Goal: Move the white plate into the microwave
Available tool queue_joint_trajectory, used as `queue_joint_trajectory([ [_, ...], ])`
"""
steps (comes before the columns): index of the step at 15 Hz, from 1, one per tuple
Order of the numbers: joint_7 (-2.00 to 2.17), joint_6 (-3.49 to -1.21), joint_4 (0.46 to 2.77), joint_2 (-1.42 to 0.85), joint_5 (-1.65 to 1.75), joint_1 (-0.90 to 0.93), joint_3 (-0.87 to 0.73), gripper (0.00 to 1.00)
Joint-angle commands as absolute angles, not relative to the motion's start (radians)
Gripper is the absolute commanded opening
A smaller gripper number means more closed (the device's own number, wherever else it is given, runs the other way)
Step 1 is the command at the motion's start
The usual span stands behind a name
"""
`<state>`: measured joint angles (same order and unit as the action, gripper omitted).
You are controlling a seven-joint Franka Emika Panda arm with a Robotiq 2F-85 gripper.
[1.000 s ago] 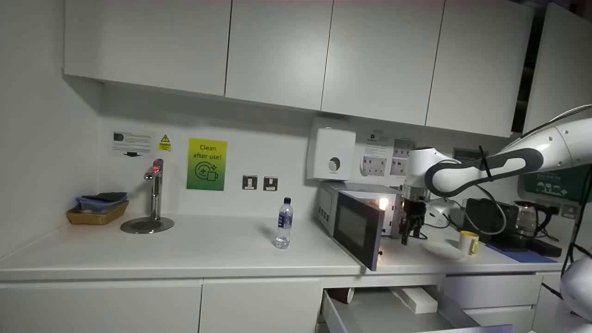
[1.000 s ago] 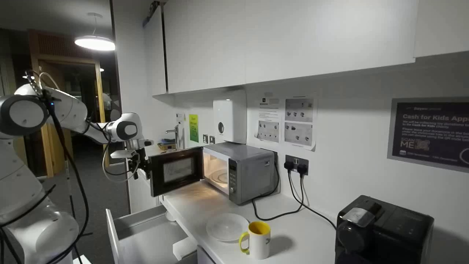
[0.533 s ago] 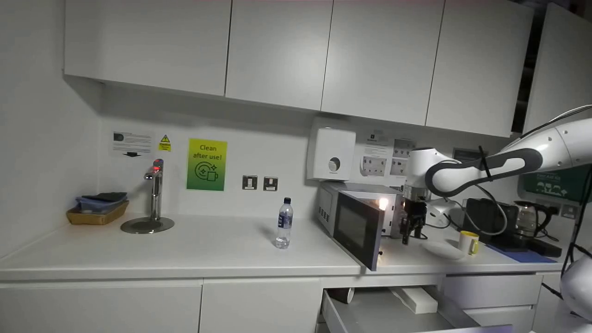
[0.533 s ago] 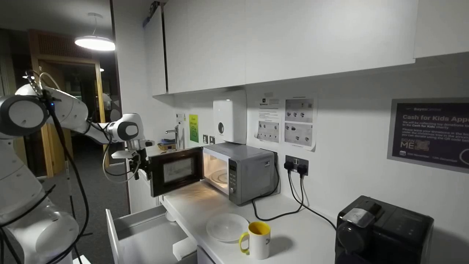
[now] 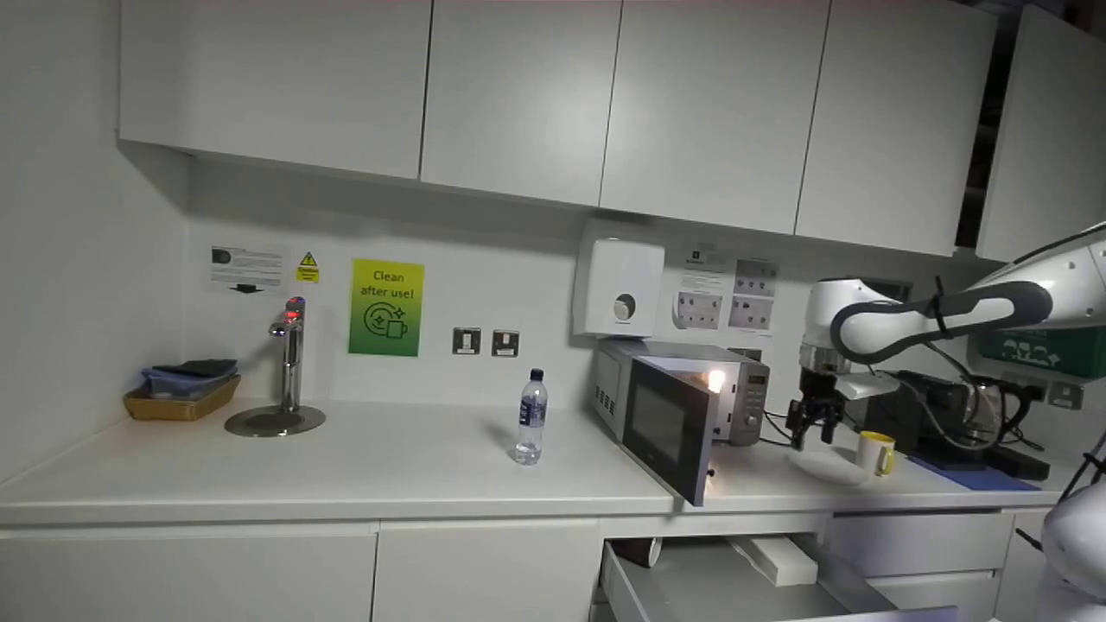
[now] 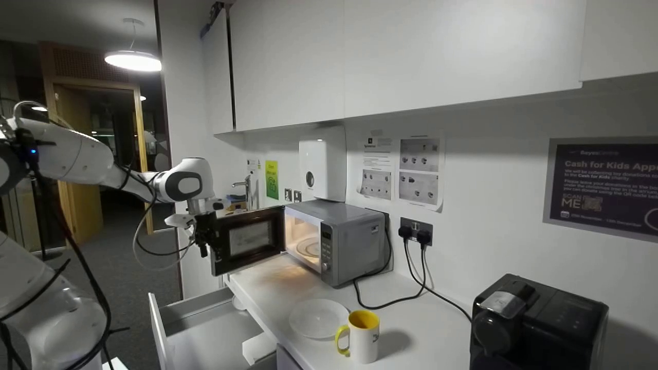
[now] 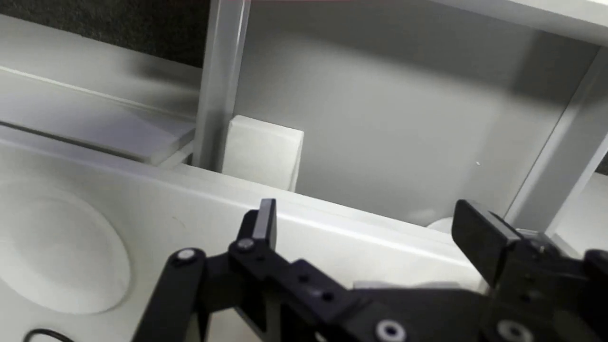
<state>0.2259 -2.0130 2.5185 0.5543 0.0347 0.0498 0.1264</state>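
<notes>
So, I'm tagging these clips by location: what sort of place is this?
Probably a shared kitchenette, perhaps in an office: there's a microwave, a tap and a sign reading "Clean after use!"

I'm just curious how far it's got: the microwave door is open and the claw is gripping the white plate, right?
The gripping is wrong: in the wrist view the claw is open, holding nothing, and the white plate lies apart from it. The microwave door is open.
</notes>
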Motion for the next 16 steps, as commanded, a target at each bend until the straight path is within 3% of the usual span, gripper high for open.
queue_joint_trajectory([
  [1,0.246,-1.982,2.678,0.787,0.072,-0.035,0.062,1.00],
  [7,0.179,-1.990,2.783,0.982,0.156,-0.206,-0.070,1.00],
  [16,-0.098,-2.094,2.758,0.941,0.207,-0.325,-0.353,1.00],
])
